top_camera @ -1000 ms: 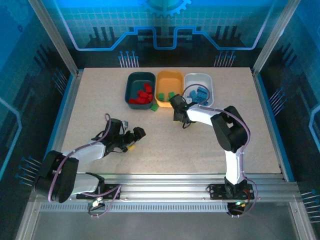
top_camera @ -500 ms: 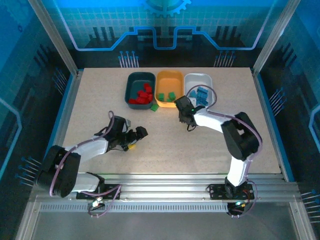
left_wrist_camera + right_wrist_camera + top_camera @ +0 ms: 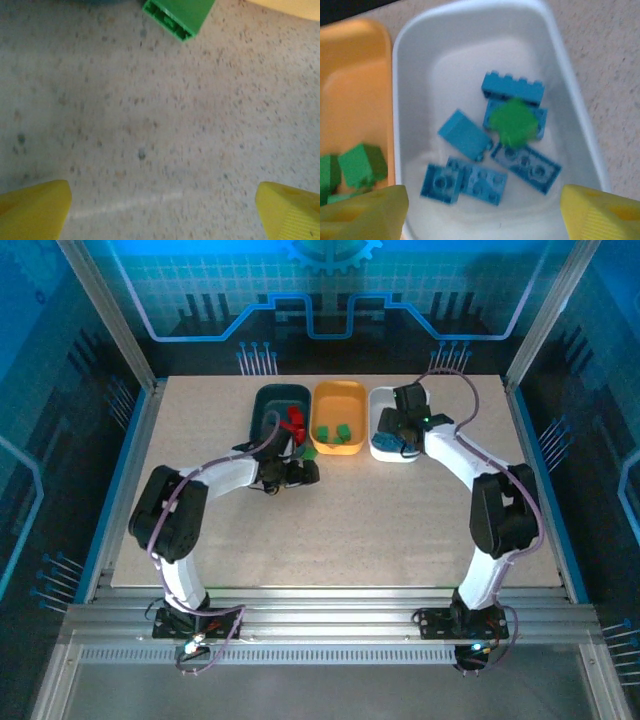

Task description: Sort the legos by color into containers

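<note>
Three containers stand in a row at the back: dark teal [image 3: 266, 400] with red legos [image 3: 293, 420], orange [image 3: 340, 390] with green legos [image 3: 362, 165], white [image 3: 570, 125] with several blue legos [image 3: 465, 177]. A blurred green lego [image 3: 514, 122] sits on top of the blue ones in the white tray. My right gripper [image 3: 480, 212] hovers open above that tray, holding nothing. My left gripper [image 3: 160, 210] is open low over the table just in front of the teal and orange trays. A loose green lego [image 3: 177, 15] lies on the table ahead of its fingers.
The orange tray's corner [image 3: 295, 6] is just right of the loose green lego. Bare speckled table [image 3: 350, 530] stretches toward the near edge. Metal frame posts [image 3: 110, 320] and blue walls bound the table's sides and back.
My left arm swung from the near left up to the front of the teal tray. My right gripper moved from in front of the orange tray to over the white tray and opened.
</note>
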